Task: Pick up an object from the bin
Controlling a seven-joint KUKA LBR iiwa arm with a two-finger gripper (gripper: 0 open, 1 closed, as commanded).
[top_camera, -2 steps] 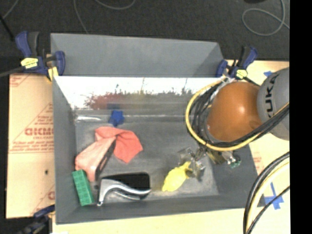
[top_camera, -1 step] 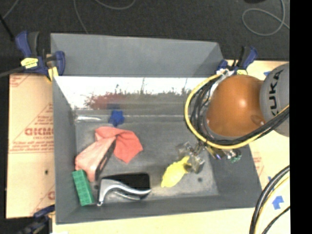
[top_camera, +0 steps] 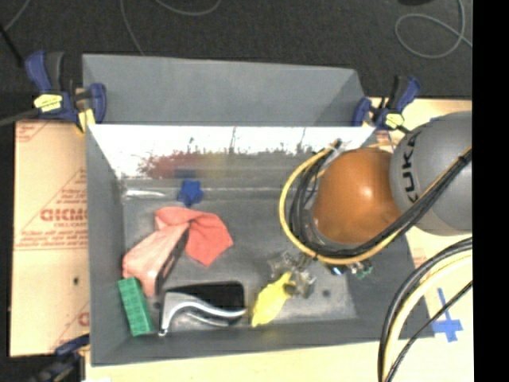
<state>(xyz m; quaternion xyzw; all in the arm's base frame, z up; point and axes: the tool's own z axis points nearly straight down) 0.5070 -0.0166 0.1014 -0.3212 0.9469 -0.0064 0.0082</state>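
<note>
camera view: the gripper sits low in the grey metal bin, toward its front right, under the arm's orange cover. it is right at the upper end of a small yellow soft-looking thing on the bin floor - whether it is spread or pinching cannot be told. just left lies a black-and-silver tool, then a green block. a pink cloth and a small blue piece lie further back.
</note>
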